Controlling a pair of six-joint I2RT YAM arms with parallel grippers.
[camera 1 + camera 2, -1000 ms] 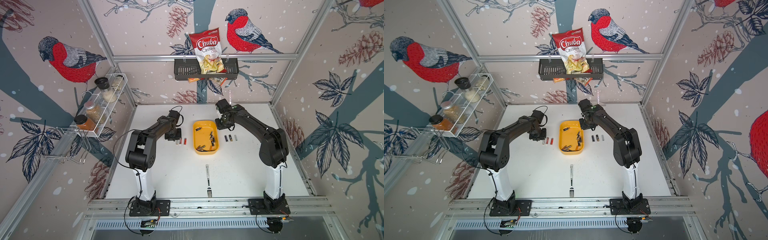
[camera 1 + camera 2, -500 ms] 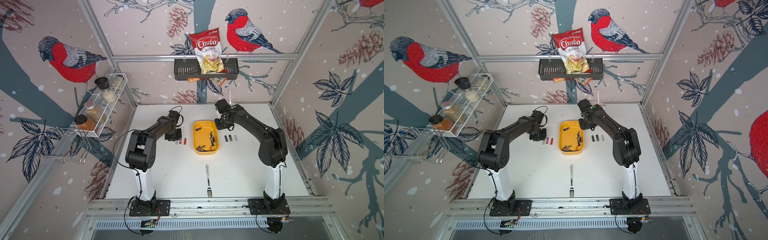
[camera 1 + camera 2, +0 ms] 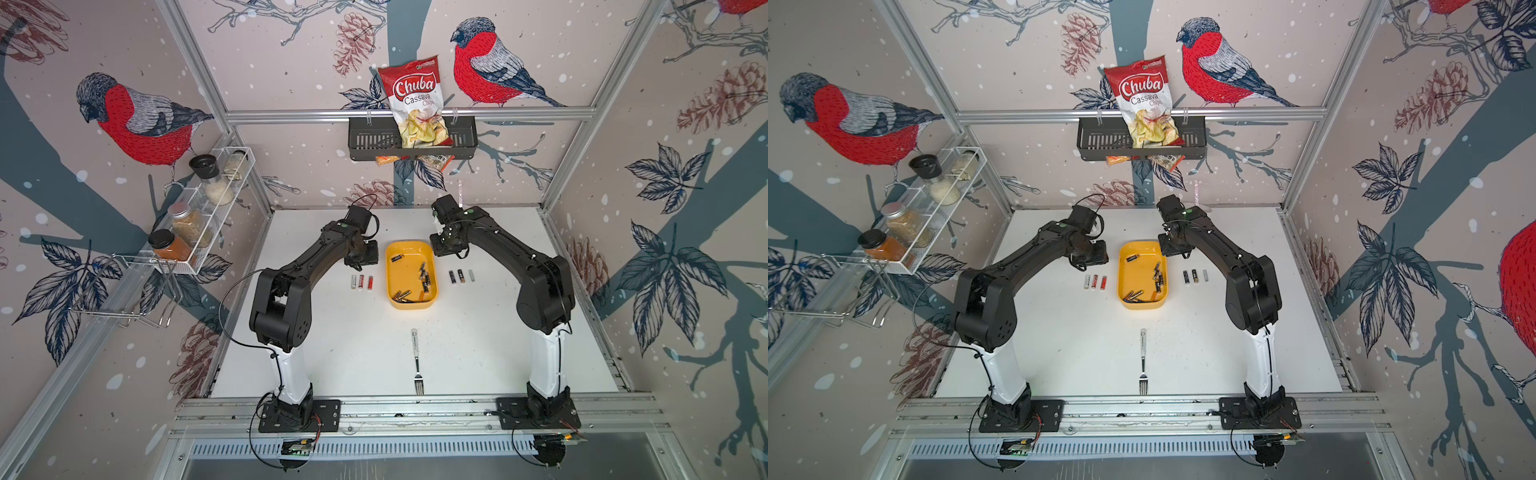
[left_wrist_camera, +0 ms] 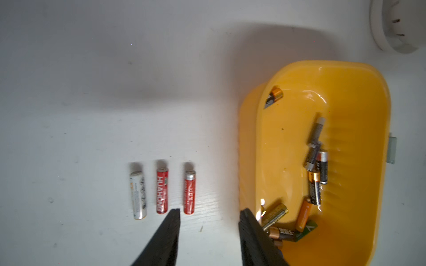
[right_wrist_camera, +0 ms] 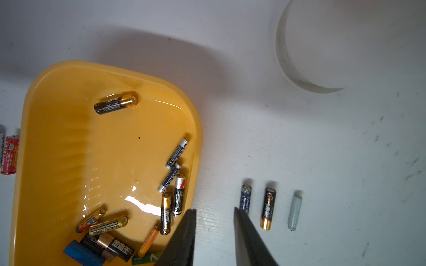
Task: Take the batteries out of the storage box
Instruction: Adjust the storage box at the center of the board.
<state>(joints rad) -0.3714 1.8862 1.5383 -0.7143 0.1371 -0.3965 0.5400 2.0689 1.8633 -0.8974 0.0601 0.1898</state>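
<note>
Found left claw (image 4: 210, 210) and right claw (image 5: 214, 210) parted and empty, flanking the storage box (image 3: 405, 276), set mid-way across the tabletop (image 3: 332, 353) toward its far edge, about a dozen batteries (image 3: 424, 282) inside, three more rowed at each side. Judged best to descend on the lone battery (image 3: 397, 258), straddle its width, and close gently against rolling.

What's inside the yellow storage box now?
Roughly eleven loose batteries in the storage box, mostly along one side. The right gripper covers one corner; more may hide there.
</note>
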